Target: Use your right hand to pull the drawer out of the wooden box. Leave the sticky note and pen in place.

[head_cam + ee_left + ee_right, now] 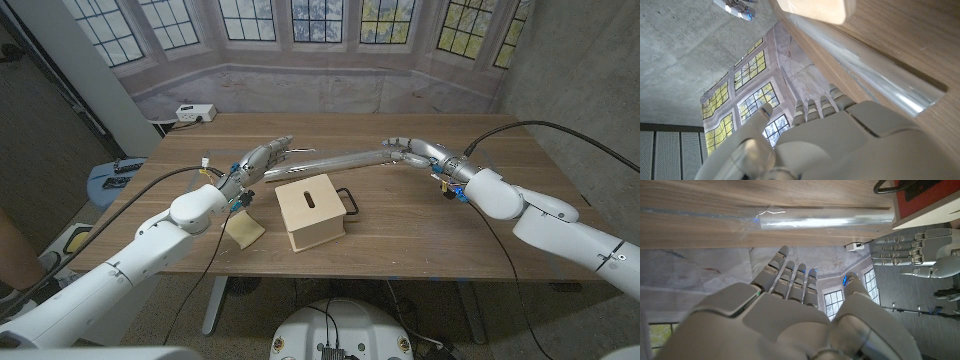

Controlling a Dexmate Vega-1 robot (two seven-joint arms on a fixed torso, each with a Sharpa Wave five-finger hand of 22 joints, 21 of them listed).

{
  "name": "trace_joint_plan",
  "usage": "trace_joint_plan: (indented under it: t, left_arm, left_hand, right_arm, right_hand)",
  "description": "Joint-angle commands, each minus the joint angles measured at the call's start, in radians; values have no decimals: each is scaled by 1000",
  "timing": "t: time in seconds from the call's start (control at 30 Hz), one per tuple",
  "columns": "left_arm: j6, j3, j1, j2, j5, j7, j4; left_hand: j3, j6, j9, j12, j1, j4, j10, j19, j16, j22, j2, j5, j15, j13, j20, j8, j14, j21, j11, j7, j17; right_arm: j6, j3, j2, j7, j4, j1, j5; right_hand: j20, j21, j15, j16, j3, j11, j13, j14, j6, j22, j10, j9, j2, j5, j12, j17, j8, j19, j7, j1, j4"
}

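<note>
Wooden box (311, 211) sits near the middle of the worktop (430, 215), a slot in its top and a black wire handle (347, 201) on the side facing the robot's right. Behind it lies a long clear tube (325, 162). The right hand (400, 151) reaches in past the handle with fingers stretched out, holding nothing, close by the tube's end. The left hand (262, 158) is likewise extended and empty at the tube's other end. A tan pad (244, 228) lies left of the box.
</note>
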Motion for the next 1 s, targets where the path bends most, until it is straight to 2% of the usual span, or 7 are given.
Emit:
trace_joint_plan:
  t: [0.03, 0.27, 0.6, 1.0]
  left_arm:
    - [11, 9, 13, 0, 33, 30, -38]
    - [29, 16, 21, -2, 44, 46, -63]
    - [53, 21, 29, 5, 66, 65, -95]
    - [77, 6, 57, 59, 101, 71, -166]
  left_hand:
    - [2, 13, 6, -1, 9, -4, 10, 8, 1, 5, 1, -3, 3, 2, 5, -1, 5, 0, 2, -1, 1]
    - [1, 12, 6, -2, 8, -3, 9, 8, 2, 5, 1, -3, 2, 2, 5, -1, 5, 0, 2, -2, 2]
    - [2, 13, 6, -2, 9, -3, 10, 9, 2, 5, 2, -3, 2, 3, 5, -1, 6, 0, 1, -1, 2]
    - [2, 14, 6, -2, 8, 0, 12, 9, 3, 5, 2, -3, 0, 3, 5, -2, 7, 0, 1, -1, 2]
  right_arm:
    - [76, 31, -72, 35, -30, -15, -85]
    - [189, 22, -86, 84, 0, 23, -136]
    - [337, -1, -56, 134, 58, 92, -203]
    - [419, -11, -30, 158, 66, 128, -316]
  right_hand:
    - [-4, -2, -52, 7, -2, -1, 4, 7, 9, 1, 6, 5, 1, 3, 1, 2, 3, 2, 3, 8, -5]
    - [-4, -2, -54, 7, -3, 0, 4, 12, 14, 1, 6, 5, 0, 4, 0, 2, 4, 2, 1, 9, -6]
    - [-7, -2, -56, 8, -7, -1, 4, 18, 26, 1, 10, 5, -3, 4, -2, 2, 6, 4, 0, 7, -6]
    - [-12, -3, -57, 7, -11, 1, 4, 19, 32, 1, 10, 5, -6, 5, -4, 1, 5, 4, -3, 7, -6]
